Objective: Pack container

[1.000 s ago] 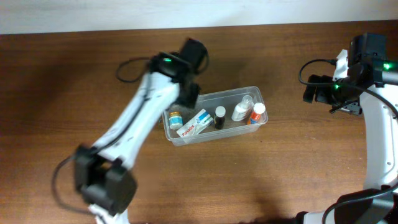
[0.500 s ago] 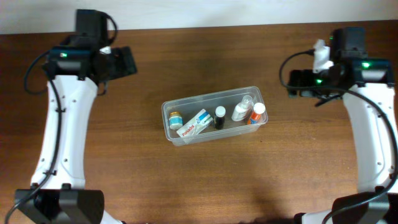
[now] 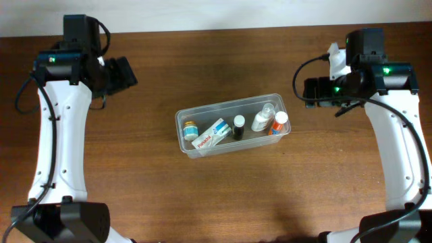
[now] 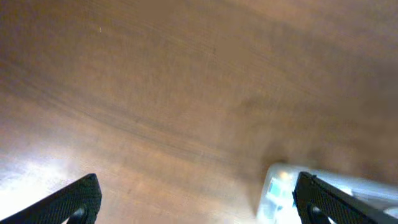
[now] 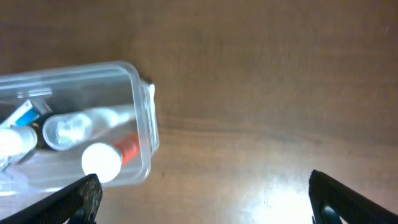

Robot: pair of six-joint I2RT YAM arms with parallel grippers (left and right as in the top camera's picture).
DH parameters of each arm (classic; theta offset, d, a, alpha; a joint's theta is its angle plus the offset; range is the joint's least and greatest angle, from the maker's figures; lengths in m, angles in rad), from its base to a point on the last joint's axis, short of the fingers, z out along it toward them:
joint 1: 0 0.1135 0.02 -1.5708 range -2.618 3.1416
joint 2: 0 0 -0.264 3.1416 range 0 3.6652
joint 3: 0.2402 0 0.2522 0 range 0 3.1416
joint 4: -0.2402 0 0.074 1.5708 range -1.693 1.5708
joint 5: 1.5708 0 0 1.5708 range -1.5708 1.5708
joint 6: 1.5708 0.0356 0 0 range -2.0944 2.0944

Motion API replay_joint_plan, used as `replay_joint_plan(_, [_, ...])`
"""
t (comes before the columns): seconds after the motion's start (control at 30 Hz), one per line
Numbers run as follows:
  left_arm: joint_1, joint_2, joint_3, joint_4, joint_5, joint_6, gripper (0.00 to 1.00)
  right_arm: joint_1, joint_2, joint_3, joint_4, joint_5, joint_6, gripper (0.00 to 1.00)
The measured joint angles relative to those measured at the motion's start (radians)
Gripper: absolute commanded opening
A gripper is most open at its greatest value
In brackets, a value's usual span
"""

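The clear plastic container lies in the middle of the wooden table. It holds a small jar with a blue label, a white and blue box, a black bottle, a clear bottle and an orange tube with a white cap. My left gripper is open and empty, up at the far left, well away from the container. My right gripper is open and empty, just right of the container. The right wrist view shows the container's end with the orange tube inside.
The table's far edge meets a white wall at the top. Both white arms stand along the left and right sides of the table. Bare wood surrounds the container.
My left arm has swung from over the container out to the far left. My right gripper has moved a little left toward the container. The container and its contents have stayed put.
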Motion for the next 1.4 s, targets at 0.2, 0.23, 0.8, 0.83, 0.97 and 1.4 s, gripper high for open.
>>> replay_joint_plan(0.2, [-0.086,-0.027,-0.047,-0.067,-0.012,0.056,0.99,-0.01,-0.079,-0.051,-0.038,0.0,0.032,0.98])
replay_joint_plan(0.23, [-0.108,-0.049,-0.076,-0.066,-0.019,0.058,0.99,-0.01,-0.114,-0.079,-0.035,0.0,0.035,0.98])
replay_joint_plan(0.8, [-0.307,-0.917,-0.972,0.228,-0.1,-0.019,0.99,-0.01,-0.925,-0.684,0.105,0.039,0.114,0.98])
replay_joint_plan(0.83, [-0.307,-0.941,-0.996,0.228,-0.102,-0.023,0.99,-0.01,-0.939,-0.684,0.105,0.043,0.116,0.98])
replay_joint_plan(0.97, [-0.307,-1.0,-1.048,0.221,-0.106,-0.029,1.0,-0.01,-0.951,-0.684,0.105,0.047,0.118,0.98])
replay_joint_plan(1.4, [-0.307,-1.006,-1.051,0.214,-0.107,-0.029,0.99,-0.01,-0.951,-0.684,0.105,0.047,0.118,0.98])
